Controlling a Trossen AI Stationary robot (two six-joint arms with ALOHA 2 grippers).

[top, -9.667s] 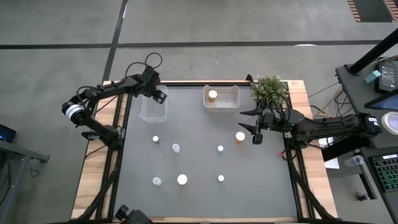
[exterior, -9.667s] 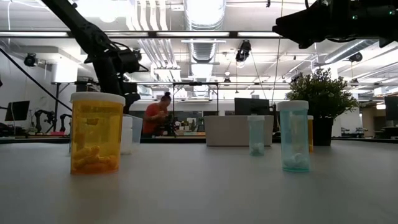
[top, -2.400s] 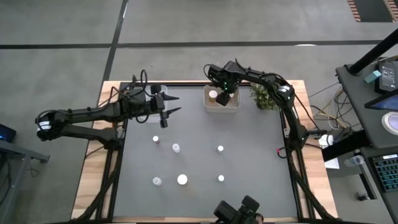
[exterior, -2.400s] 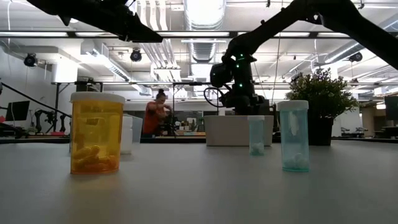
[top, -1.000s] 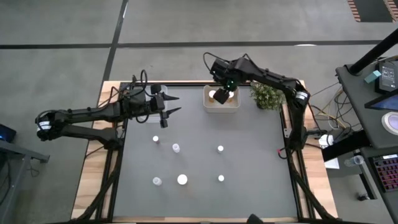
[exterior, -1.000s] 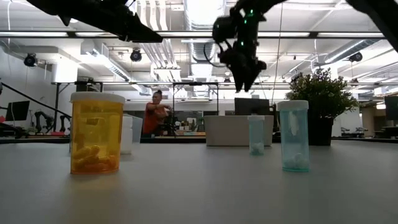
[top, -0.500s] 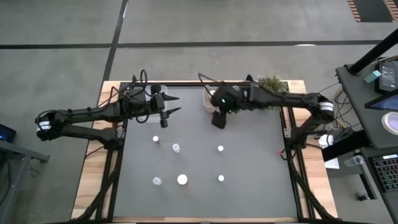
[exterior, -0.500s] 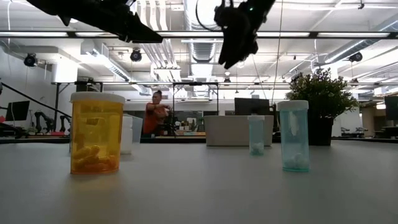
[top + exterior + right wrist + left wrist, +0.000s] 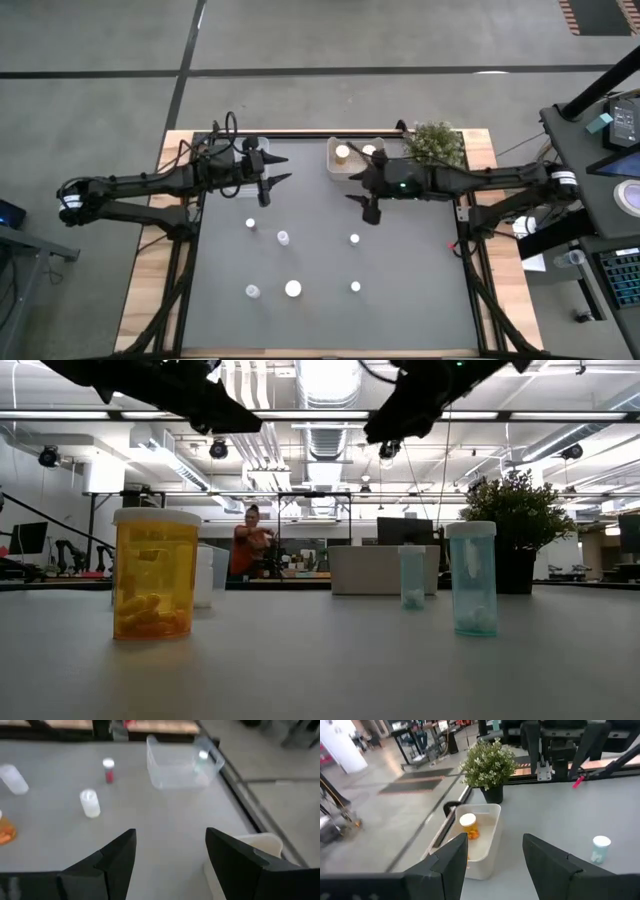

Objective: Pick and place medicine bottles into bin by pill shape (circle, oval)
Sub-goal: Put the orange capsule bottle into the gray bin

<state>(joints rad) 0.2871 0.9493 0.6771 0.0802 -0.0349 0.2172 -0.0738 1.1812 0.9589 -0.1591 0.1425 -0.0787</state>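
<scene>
Six small white-capped medicine bottles stand on the grey table: (image 9: 250,224), (image 9: 283,238), (image 9: 354,239), (image 9: 252,291), (image 9: 293,289), (image 9: 355,287). Two more stand in the white bin (image 9: 379,168) at the far edge, one with an orange body (image 9: 468,826). In the low view an orange bottle (image 9: 155,573) stands near, and pale ones (image 9: 471,578) farther off. My right gripper (image 9: 358,195) is open and empty, above the table just in front of the white bin. My left gripper (image 9: 285,167) is open and empty beside the clear bin (image 9: 243,182).
A green potted plant (image 9: 435,142) stands at the far right corner next to the white bin. The clear bin also shows in the right wrist view (image 9: 182,762). A person (image 9: 248,550) is in the room beyond the table.
My right gripper has come away from above the white bin toward the table's near edge and has turned from pointing down to lying about level, pointing toward the table's left. Two bottle caps now show in the white bin.
</scene>
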